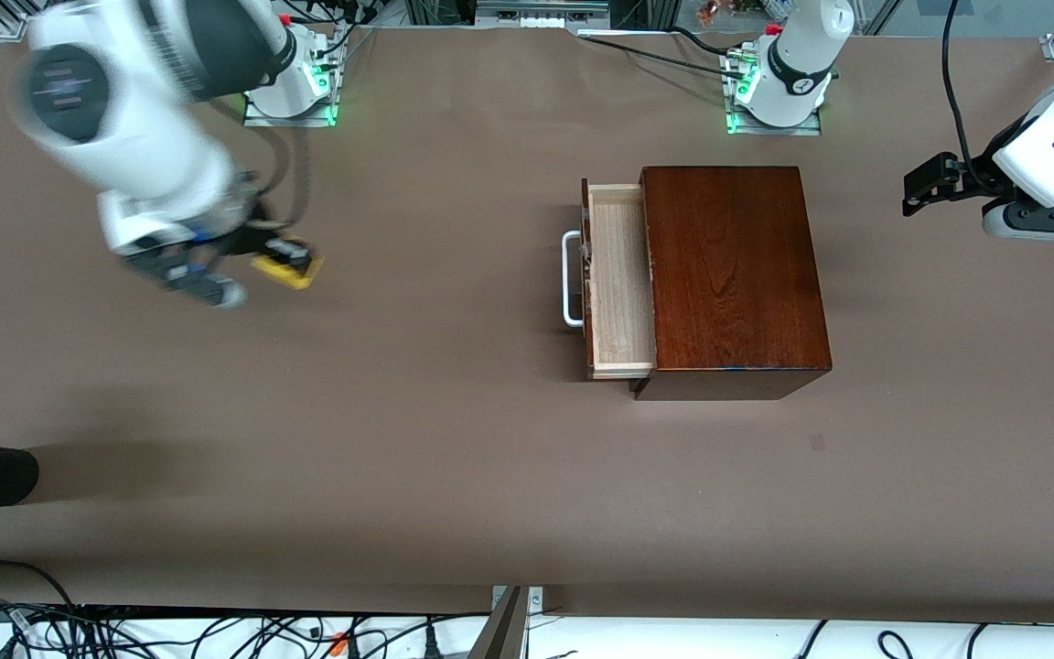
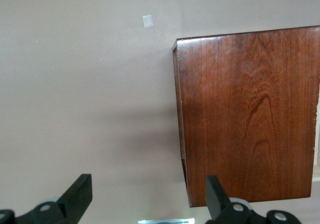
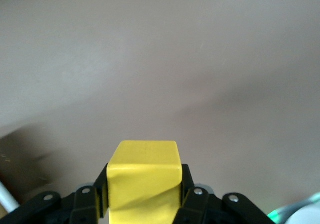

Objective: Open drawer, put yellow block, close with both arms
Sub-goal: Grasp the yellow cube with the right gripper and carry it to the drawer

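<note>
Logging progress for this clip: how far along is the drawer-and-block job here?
Done: the drawer stands pulled open, tray empty. In hand: the right gripper holds the yellow block above bare table. The left gripper waits open beside the box. Left: drop block in, close.

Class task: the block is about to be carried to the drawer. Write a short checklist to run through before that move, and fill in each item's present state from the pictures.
1. Drawer pulled out of the wooden box: ok.
2. Tray bare where it shows: ok.
3. Yellow block gripped in the right hand: ok.
4. Block lifted off the table: ok.
5. Left hand open, over the table beside the box, not over the drawer: ok.
</note>
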